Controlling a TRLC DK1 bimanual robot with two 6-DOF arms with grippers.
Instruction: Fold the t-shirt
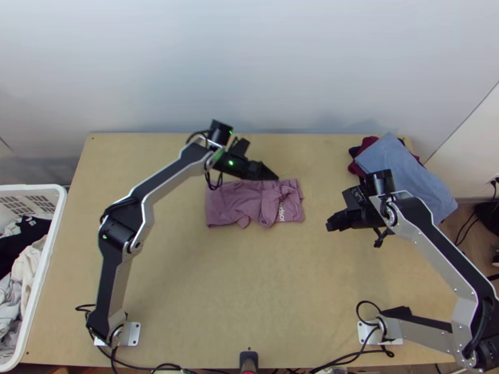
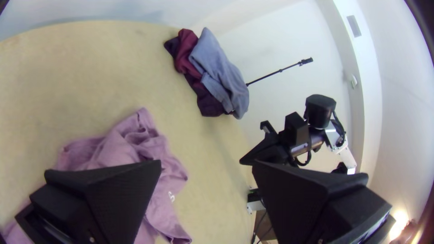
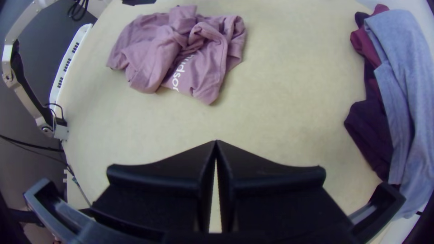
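Observation:
My left gripper (image 1: 269, 172) is over the far edge of the pink t-shirt (image 1: 234, 202), which lies bunched and partly folded in the table's middle, white lettering at its right part. In the left wrist view, my left gripper (image 2: 205, 165) stands open, the shirt (image 2: 120, 147) beneath and beside one finger. To the right of the shirt, apart from it, is my right gripper (image 1: 330, 222). The right wrist view has the right gripper (image 3: 216, 142) shut with its tips together and nothing between them, the crumpled shirt (image 3: 153, 54) farther off.
A pile of blue-grey and dark red clothes (image 1: 399, 165) lies at the table's far right corner, close to the right arm. At the left edge stands a white basket (image 1: 56, 218) with clothes in it. Bare table (image 1: 243, 287) stretches in front of the shirt.

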